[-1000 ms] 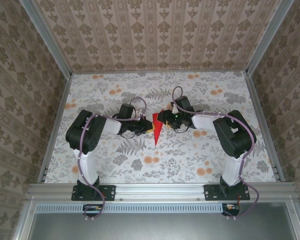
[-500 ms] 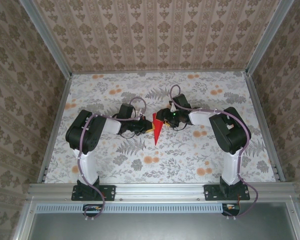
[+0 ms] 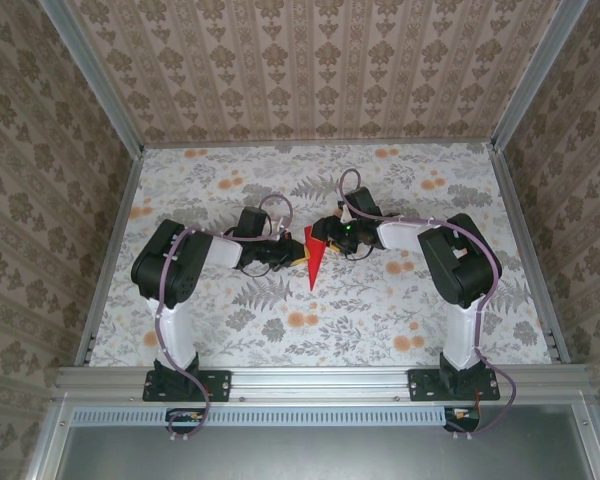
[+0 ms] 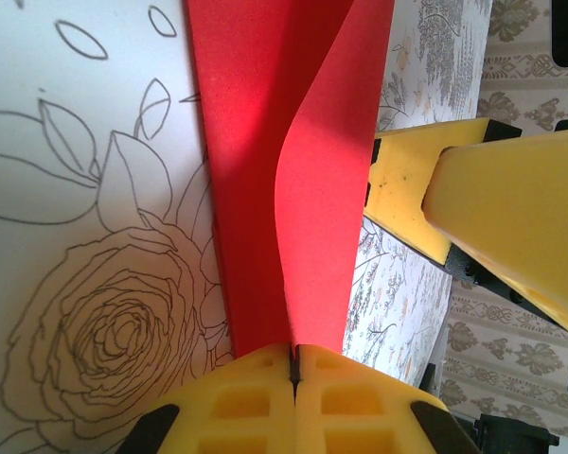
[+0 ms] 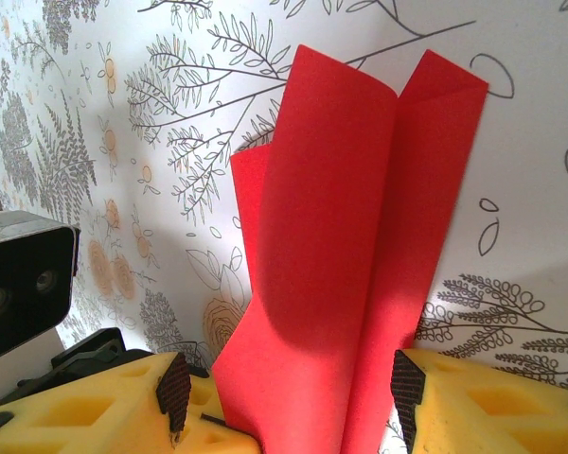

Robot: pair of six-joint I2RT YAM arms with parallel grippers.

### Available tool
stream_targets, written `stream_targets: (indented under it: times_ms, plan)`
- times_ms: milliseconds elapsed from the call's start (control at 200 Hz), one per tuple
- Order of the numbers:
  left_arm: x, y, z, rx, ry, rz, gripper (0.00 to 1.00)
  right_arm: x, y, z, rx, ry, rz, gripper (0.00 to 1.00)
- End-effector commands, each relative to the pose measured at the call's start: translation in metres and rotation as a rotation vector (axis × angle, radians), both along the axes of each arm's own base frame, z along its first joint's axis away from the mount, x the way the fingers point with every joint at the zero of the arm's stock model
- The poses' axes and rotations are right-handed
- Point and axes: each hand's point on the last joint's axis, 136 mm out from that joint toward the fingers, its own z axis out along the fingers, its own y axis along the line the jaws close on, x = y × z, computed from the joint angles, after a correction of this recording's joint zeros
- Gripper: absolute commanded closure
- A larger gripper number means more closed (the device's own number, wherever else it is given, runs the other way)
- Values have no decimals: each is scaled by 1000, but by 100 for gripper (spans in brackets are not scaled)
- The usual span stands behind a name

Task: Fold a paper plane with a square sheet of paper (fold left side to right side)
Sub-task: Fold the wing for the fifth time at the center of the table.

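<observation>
The bright red, narrow, pointed paper plane (image 3: 313, 262) is lying near the middle of the white floral-patterned table (image 3: 380, 310), between the two arms, with its sharp tip pointing toward the arm bases. The left gripper (image 3: 292, 256) is reaching in from the plane's left side, and the right gripper (image 3: 327, 240) is meeting it from the right at the wider far end.

In the left wrist view, the left gripper (image 4: 294, 378) is pressing its yellow fingers tightly together, pinching a raised flap of the paper plane (image 4: 284, 189), which is curving up off the flatter layer beneath. The yellow fingers (image 4: 483, 189) of the right gripper are showing just beside the paper's far edge.

In the right wrist view, the right gripper (image 5: 289, 407) is holding its fingers spread, with the folded layers of the paper plane (image 5: 350, 236) standing up between the black pads (image 5: 407, 383). Whether those pads are actually pressing the paper cannot be told. A grey-and-black camera housing (image 5: 19, 284) is sitting at the left edge.
</observation>
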Motion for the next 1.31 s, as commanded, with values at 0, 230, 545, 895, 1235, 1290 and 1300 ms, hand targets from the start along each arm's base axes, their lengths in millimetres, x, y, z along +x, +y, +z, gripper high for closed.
stream_targets:
  times_ms: [0,230,545,895,1235,1290,1300]
  plan:
    - [3,1,-6,9,9,-10,95,4,-3,10,-23,-39,0,39]
    - [4,0,-5,7,5,-10,95,4,-4,16,-31,-53,3,39]
    - [3,0,-6,7,10,-11,95,5,3,20,-8,-67,18,39]
    - [4,0,-5,5,6,-11,96,6,6,24,3,-81,25,39]
    - [4,0,-5,7,7,-11,96,4,-1,33,-37,-102,21,39]
    - [4,0,-6,8,9,-11,96,4,1,33,-32,-101,26,39]
    - [4,0,-5,7,6,-11,96,4,1,33,-30,-99,27,39]
